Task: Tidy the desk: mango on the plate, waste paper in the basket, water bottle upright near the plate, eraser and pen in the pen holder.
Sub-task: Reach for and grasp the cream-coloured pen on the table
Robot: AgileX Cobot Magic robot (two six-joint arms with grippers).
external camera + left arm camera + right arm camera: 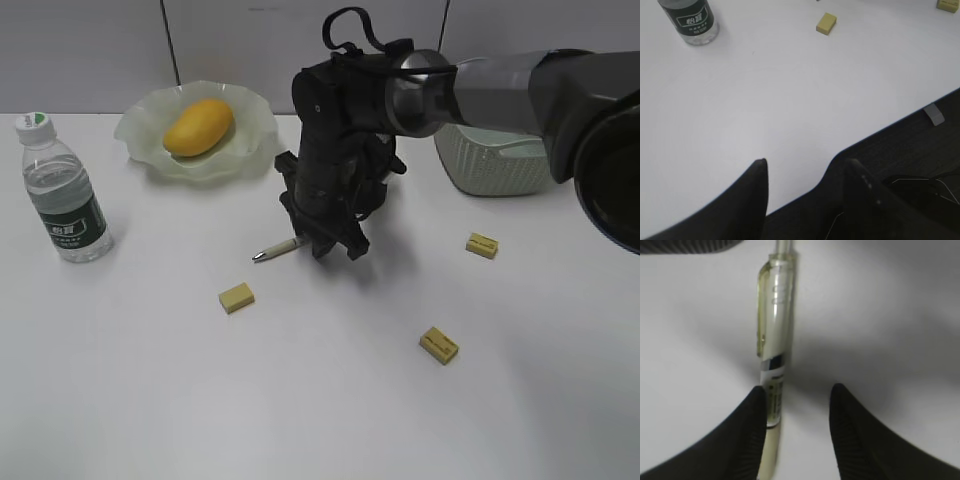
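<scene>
right hand [797, 432] hangs low over the pen [774, 345] lying flat on the counter [300, 400], fingers spread, one touching its barrel, not yet pinching, apparently lined up to grasp.

Black right arm [335, 150], silver joint band, looped black cable.

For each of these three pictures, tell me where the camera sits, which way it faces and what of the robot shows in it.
Exterior: raised at the desk's front, slanting down at the white desk; right arm and right hand show.
Left wrist: above the near desk edge, facing the clear green-labelled water bottle; left hand open.
Right wrist: close, straight down on the clear pen, between the right hand's fingers.
Shared: exterior and left wrist both show the bottle and a small yellow block.
</scene>
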